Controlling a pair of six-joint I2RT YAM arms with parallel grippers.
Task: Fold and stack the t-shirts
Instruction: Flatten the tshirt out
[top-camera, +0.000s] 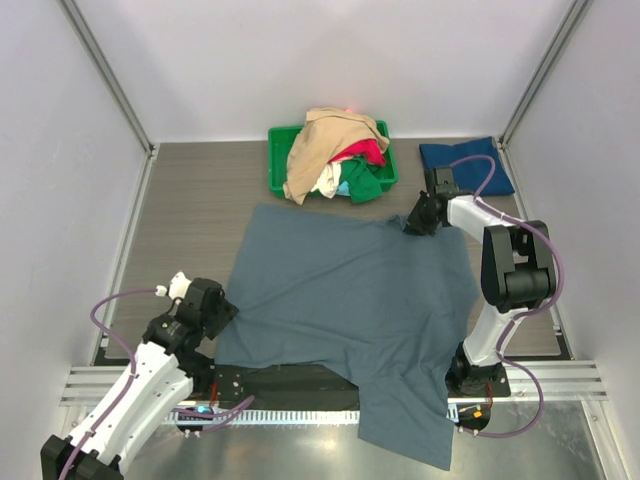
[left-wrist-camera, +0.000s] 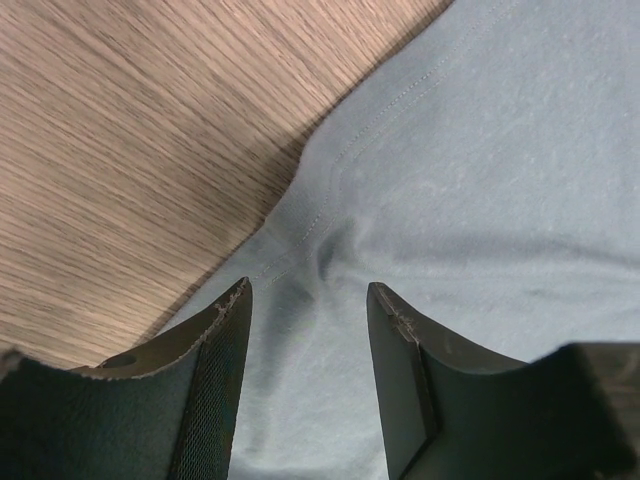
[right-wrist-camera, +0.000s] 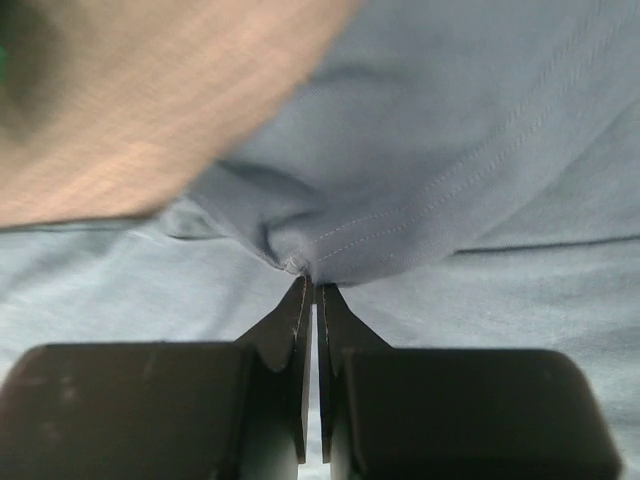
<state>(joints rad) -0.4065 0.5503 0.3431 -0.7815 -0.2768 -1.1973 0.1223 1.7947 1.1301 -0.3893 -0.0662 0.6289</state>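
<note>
A large slate grey-blue t-shirt (top-camera: 350, 300) lies spread over the table, one part hanging off the near edge. My right gripper (top-camera: 417, 224) is shut on its far right corner; in the right wrist view the hem (right-wrist-camera: 400, 225) bunches at the closed fingertips (right-wrist-camera: 311, 290). My left gripper (top-camera: 222, 312) is open at the shirt's left edge, its fingers (left-wrist-camera: 225, 330) straddling the cloth (left-wrist-camera: 470, 180) by a seam. A folded dark navy-teal t-shirt (top-camera: 465, 165) lies at the far right. Tan (top-camera: 325, 140), red (top-camera: 363, 152), green (top-camera: 365, 182) and white tees are piled in the bin.
A green plastic bin (top-camera: 281, 160) stands at the back centre. Metal frame posts and white walls enclose the table. Bare wood surface (top-camera: 190, 215) lies left of the shirt. The right arm's cable loops near the navy shirt.
</note>
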